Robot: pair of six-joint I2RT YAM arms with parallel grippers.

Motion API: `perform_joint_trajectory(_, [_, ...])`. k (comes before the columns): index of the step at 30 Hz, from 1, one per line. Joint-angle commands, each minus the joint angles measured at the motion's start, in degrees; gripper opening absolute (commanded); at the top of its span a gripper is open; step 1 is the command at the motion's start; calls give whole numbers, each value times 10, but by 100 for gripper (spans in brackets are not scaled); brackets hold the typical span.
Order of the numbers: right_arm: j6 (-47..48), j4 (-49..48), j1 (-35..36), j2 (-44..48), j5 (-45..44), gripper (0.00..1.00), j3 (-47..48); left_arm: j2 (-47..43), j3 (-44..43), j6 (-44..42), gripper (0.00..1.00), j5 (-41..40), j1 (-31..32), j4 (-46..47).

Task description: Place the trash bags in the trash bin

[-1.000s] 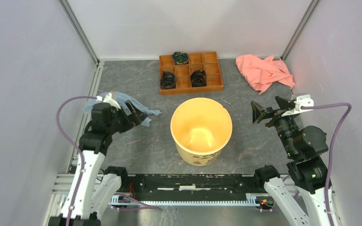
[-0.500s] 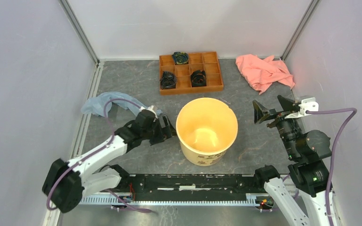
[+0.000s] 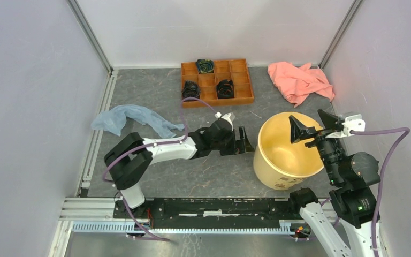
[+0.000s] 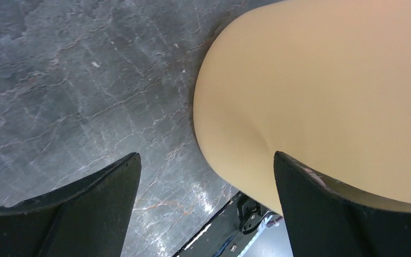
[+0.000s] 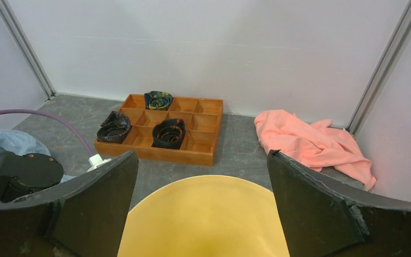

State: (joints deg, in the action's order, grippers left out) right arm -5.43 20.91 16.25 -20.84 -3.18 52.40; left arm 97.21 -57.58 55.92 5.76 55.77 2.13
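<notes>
The pale blue-grey trash bag lies crumpled on the table at the left. The pale yellow trash bin stands upright at the right, under my right gripper. My left gripper is open and empty, stretched low across the table, its fingers just left of the bin's side. My right gripper is open and empty, held above the bin's mouth. A corner of the bag shows at the left in the right wrist view.
A compartmented orange-brown wooden tray with dark rolled items stands at the back centre. A salmon-pink cloth lies at the back right. Walls close in the table on both sides.
My left arm has swept right across the table away from the bag. The bin has slid right, still upright, now under my right gripper. The bag stays at the left.
</notes>
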Motion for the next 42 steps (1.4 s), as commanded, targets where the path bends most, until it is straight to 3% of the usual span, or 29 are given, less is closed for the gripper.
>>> perform_joint_trajectory(1, [29,8,-3,-4,3,98,38,10,-26,9,100,4,7,63])
perform_joint_trajectory(5, [33,-13,-3,-1,27,98,22,-58,11,-35,100,-53,5,-7])
perform_joint_trajectory(8, [-19,-54,0,8,50,98,-14,-141,38,-71,100,-127,6,-102])
perform_joint_trajectory(15, [-8,-93,18,-68,249,98,-14,-402,87,-103,100,-290,-1,-303])
perform_joint_trajectory(19, [-54,-131,20,-132,334,98,-4,-484,100,-96,100,-372,-16,-396])
perform_joint_trajectory(23, [-114,-195,33,-193,394,98,3,-471,93,-100,100,-385,-99,-460])
perform_joint_trajectory(28, [-73,-186,161,-274,295,98,41,-418,133,-175,100,-172,-323,-345])
perform_joint_trajectory(32, [-41,-138,264,-358,221,98,92,-363,122,-176,100,-172,-332,-288])
perform_joint_trajectory(35, [-29,-128,330,-402,139,98,104,-299,111,-185,91,-184,-338,-265])
perform_joint_trajectory(42, [6,-123,365,-452,43,98,85,-199,97,-188,81,-218,-344,-226])
